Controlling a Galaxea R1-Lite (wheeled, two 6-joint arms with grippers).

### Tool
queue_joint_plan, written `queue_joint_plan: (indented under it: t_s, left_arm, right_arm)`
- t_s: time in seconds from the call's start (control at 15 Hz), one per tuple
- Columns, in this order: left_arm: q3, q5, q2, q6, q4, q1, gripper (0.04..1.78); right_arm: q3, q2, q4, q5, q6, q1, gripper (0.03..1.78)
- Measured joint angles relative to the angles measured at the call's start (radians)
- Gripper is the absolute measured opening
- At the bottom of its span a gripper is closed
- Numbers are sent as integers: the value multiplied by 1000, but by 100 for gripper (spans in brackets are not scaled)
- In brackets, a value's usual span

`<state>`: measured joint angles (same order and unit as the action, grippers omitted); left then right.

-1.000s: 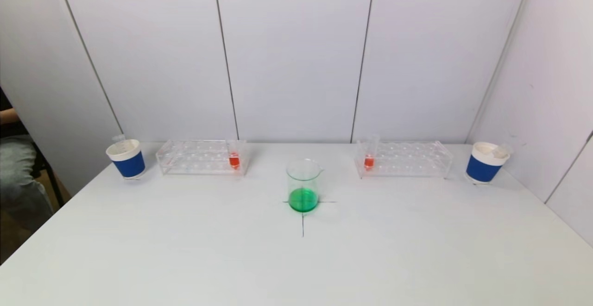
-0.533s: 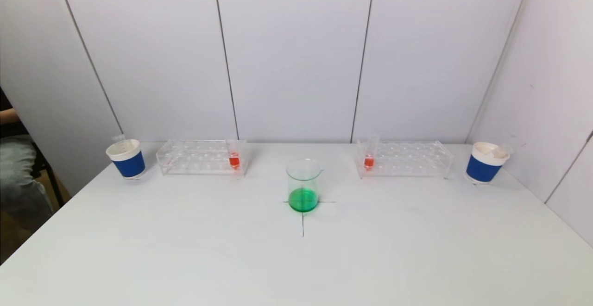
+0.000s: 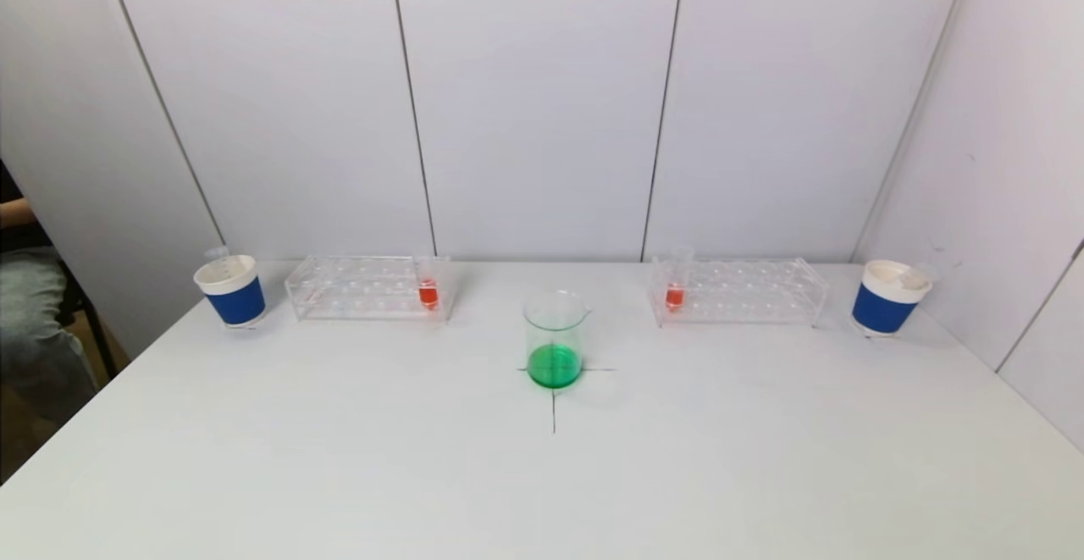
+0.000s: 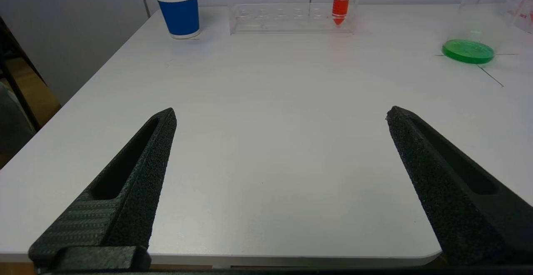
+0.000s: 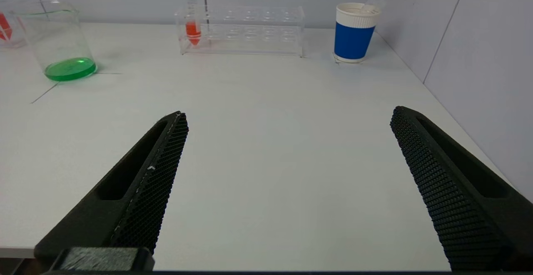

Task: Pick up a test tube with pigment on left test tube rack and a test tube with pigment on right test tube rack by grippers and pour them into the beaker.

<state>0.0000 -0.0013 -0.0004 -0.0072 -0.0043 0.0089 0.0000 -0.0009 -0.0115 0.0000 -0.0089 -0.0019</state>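
Note:
A glass beaker [image 3: 555, 340] with green liquid stands on a black cross mark at the table's middle. The clear left rack [image 3: 368, 287] holds one tube with red pigment [image 3: 428, 289] at its right end. The clear right rack [image 3: 738, 291] holds one tube with red pigment [image 3: 675, 291] at its left end. Neither arm shows in the head view. My left gripper [image 4: 281, 115] is open and empty near the table's front edge, far from the left tube [image 4: 340, 4]. My right gripper [image 5: 287, 115] is open and empty near the front edge, far from the right tube [image 5: 193, 27].
A blue and white paper cup [image 3: 231, 291] with an empty tube stands left of the left rack. A like cup [image 3: 887, 297] stands right of the right rack. White wall panels close the back and the right side. A person's leg shows past the table's left edge.

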Motion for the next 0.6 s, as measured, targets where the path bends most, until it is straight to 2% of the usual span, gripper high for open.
queue_joint_plan:
  t_s: [0.6]
  left_arm:
    - [0, 0, 0, 0, 0, 0, 176]
  right_arm:
    - [0, 0, 0, 0, 2, 0, 177]
